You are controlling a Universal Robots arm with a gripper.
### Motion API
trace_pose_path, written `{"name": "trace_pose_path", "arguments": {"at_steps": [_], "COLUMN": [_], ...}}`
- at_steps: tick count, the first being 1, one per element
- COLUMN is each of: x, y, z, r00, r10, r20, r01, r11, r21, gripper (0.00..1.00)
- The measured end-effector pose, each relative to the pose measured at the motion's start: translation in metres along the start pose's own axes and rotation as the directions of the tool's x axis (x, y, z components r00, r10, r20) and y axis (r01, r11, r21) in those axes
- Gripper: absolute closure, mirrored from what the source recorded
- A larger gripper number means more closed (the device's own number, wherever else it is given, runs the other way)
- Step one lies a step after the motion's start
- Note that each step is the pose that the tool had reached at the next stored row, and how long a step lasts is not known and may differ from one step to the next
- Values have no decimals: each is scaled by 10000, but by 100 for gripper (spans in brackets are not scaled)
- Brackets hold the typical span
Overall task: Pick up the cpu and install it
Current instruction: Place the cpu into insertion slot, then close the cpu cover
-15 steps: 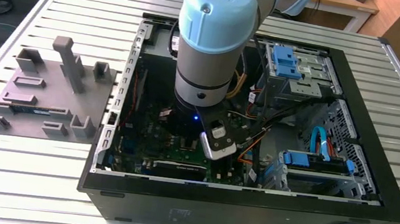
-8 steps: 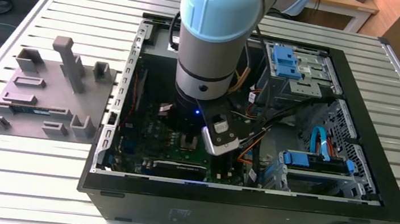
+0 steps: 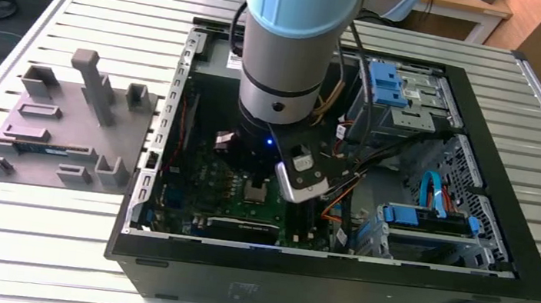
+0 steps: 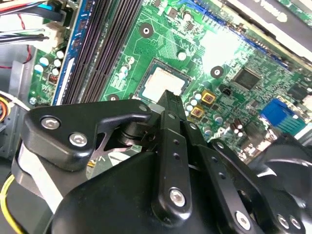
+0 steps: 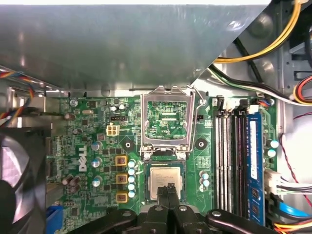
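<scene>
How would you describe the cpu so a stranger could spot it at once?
Inside the open computer case lies the green motherboard. Near its middle, beside the long black memory slots, a hinged metal frame stands open. The cpu lies flat next to it: the one plain shiny silver square.

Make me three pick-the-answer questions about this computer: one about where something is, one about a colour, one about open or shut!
1. Where is the cpu?
A) on the grey tray outside the case
B) in the socket on the motherboard
C) on a blue drive bracket

2. What colour is the motherboard?
A) red
B) green
C) white

3. How is the metal socket frame?
A) flipped open
B) shut over the cpu
C) lying on the table

Answers: 1 B, its silver top sits in the socket right by the gripper. 2 B, the board is green in both wrist views. 3 A, the frame is swung back beside the cpu and leaves it uncovered.
</scene>
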State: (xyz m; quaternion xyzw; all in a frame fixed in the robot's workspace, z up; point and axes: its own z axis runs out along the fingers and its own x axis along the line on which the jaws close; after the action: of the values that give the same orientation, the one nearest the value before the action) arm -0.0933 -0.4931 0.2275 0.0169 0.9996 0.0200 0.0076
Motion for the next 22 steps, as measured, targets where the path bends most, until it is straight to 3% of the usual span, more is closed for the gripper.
{"name": "trace_pose_path", "arguments": {"at_steps": [7, 12, 16, 18, 22], "x": [-2, -3, -3, -4, -4], "y": [6, 8, 8, 10, 10], "z": [-151, -196, -197, -258, -259], "r00": [10000, 10000, 10000, 10000, 10000], "r10": [0, 0, 0, 0, 0], "r20": [-1, 0, -1, -1, -1], "r01": [0, 0, 0, 0, 0], "r11": [10000, 10000, 10000, 10000, 10000], "r21": [2, 1, 1, 2, 1], "gripper": [89, 89, 89, 89, 89]}}
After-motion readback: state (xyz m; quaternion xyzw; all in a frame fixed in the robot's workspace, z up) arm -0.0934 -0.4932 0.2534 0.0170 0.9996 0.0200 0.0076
